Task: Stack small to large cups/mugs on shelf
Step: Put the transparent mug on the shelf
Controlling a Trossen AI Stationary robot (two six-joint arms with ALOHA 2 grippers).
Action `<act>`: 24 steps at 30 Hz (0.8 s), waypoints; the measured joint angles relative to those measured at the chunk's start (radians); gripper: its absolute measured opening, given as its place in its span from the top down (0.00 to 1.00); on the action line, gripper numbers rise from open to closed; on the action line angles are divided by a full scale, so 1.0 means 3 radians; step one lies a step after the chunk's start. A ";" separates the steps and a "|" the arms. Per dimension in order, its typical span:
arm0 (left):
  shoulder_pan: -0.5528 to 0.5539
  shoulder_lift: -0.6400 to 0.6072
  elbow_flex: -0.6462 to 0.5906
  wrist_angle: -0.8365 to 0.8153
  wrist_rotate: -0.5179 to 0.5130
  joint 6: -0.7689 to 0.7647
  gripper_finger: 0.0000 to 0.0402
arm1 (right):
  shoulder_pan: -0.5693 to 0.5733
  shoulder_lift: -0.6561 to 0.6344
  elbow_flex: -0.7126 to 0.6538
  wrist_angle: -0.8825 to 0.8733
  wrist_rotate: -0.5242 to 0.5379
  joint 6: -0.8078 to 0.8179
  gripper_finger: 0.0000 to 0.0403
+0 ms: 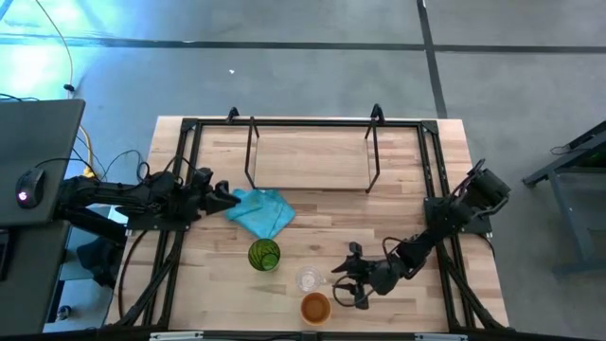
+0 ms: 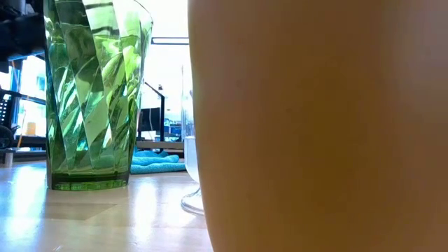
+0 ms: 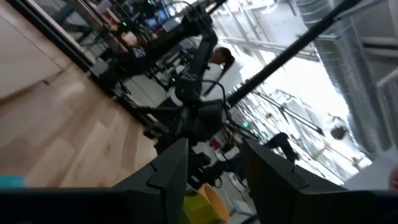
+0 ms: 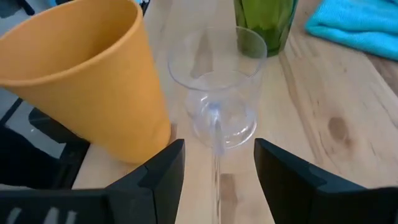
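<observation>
- The right hand [image 1: 343, 282] hovers low over the surface [image 1: 322, 213], fingers partly open, holding nothing, just beside the clear cup [image 4: 217, 93].
- The orange cup [image 1: 315, 308] and green cup [image 1: 264, 255] stand near it.
- The shelf [image 1: 311, 156] stands well apart.
- The left hand [image 1: 223, 194], open and empty, is held up near the teal cloth [image 1: 261, 212].

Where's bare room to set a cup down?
The shelf board is bare. So is the tabletop between the shelf and the right end effector, and left of the green cup. It is crowded at the front: green, clear cup and orange cup cluster there, cloth behind them.
</observation>
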 joint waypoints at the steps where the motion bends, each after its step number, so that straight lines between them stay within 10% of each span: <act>1: 0.0000 0.0000 0.0000 0.0000 -0.0005 0.0017 0.64 | 0.0006 0.0000 0.0000 -0.0009 -0.0001 0.0014 0.54; 24: 0.0000 0.0001 0.0000 -0.0029 -0.0019 0.0048 0.64 | -0.0145 0.0000 -0.0003 0.0254 -0.0173 -0.0078 0.58</act>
